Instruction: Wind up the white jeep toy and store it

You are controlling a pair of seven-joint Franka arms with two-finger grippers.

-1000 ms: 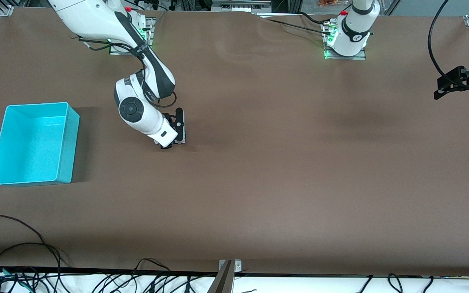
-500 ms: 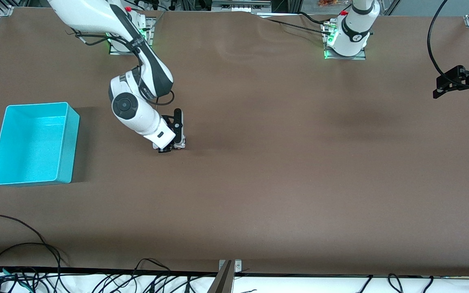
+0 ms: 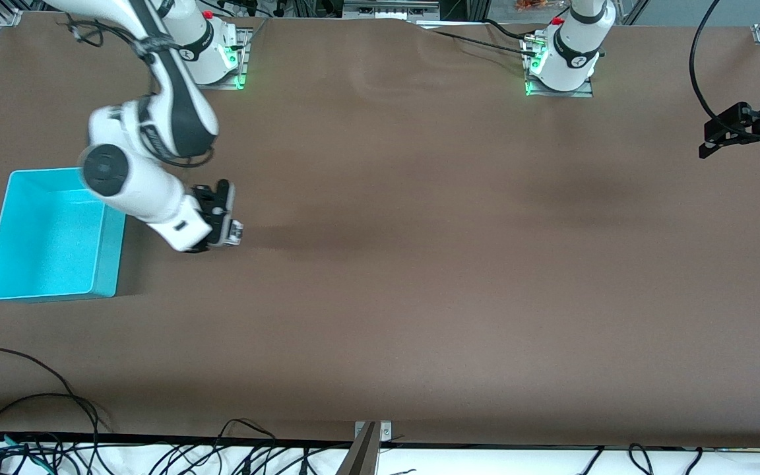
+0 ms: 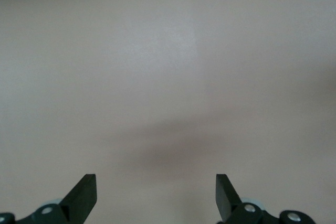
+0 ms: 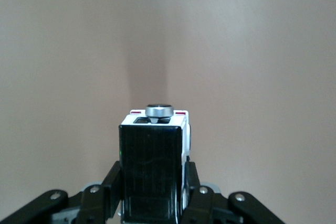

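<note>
While carried: jeep (image 5: 152, 163) is pinched in the right gripper (image 3: 227, 232), over bare table (image 3: 419, 264) beside the bin (image 3: 107, 264).
Left gripper (image 4: 156, 195): spread, empty, waiting.
Left to do: drop jeep into bin.

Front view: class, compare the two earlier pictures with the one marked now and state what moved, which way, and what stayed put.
The right gripper, shut on the white jeep toy, has travelled from nearer the table's middle toward the cyan bin at the right arm's end, and is now beside it over the table. The toy stayed gripped throughout. The bin has not moved; the left gripper waits open at its own end, barely shifted.
</note>
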